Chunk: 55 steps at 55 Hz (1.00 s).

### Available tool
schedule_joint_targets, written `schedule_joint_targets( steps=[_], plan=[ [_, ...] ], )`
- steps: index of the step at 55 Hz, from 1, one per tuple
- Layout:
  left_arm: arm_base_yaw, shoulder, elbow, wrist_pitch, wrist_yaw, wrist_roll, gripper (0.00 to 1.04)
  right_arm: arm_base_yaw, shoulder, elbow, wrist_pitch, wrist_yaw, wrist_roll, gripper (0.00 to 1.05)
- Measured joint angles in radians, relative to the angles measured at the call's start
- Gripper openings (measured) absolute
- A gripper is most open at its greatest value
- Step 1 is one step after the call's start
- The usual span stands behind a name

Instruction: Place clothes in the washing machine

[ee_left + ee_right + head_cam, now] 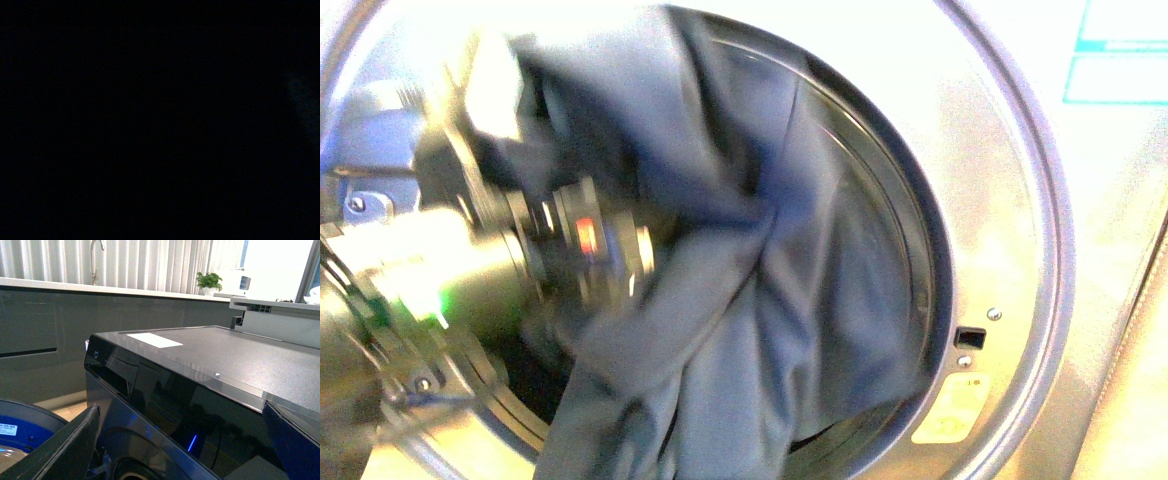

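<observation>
From where I stand the front view is badly overexposed: the silver face of the washing machine (1010, 200) burns to white near the upper corners, and the left arm (470, 270) smears with motion blur against the darker clothes (750, 300). The left wrist view is dark. The right wrist view is crisp, with daylight coming through the curtained window (150, 262) and a white rectangular label on the grey top panel (225, 360).

Pale floor strip (62, 401) beside dark appliance (200, 405)
</observation>
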Motion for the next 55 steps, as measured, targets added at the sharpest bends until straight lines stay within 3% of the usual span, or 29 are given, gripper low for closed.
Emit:
schedule_joint_targets(
  steps=[18,55],
  plan=[
    [0.002,0.141,0.105,-0.005,-0.051,0.019,0.19,0.000,0.000,0.000,0.000,0.000,0.000,0.97],
    [-0.024,0.336,0.435,-0.174,-0.173,0.043,0.19,0.000,0.000,0.000,0.000,0.000,0.000,0.97]
  ],
)
